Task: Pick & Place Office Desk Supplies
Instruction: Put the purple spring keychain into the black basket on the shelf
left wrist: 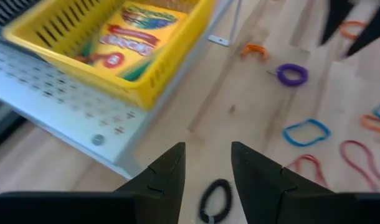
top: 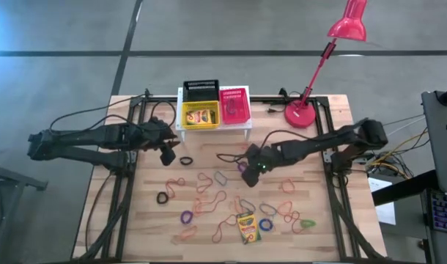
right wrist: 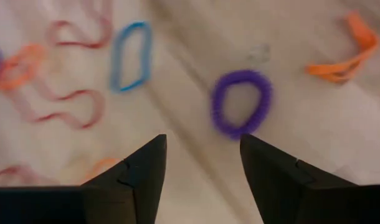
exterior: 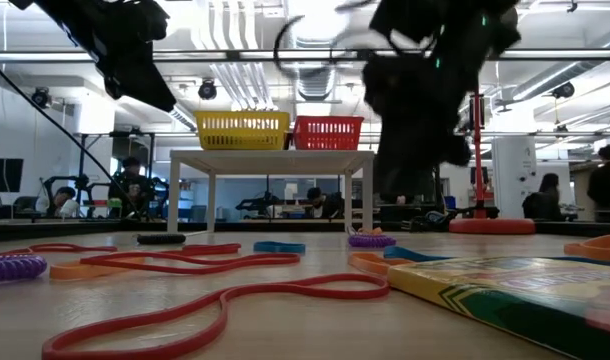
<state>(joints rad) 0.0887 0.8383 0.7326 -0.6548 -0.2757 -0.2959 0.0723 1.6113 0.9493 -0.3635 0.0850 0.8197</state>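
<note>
Approach step: right gripper (right wrist: 202, 180), fingers parted and empty, above purple loop (right wrist: 241, 103); next, descend and close.

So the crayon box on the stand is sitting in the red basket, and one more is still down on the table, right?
Not quite. The crayon box on the stand sits in the yellow basket, not the red basket; the high view shows it. One more crayon box does lie on the table.

On the white perforated metal stand (top: 213, 130) sit three mesh baskets (one holding a crayon box (top: 201, 116)); rubber-band loops (top: 209, 198) lie scattered before it.
</note>
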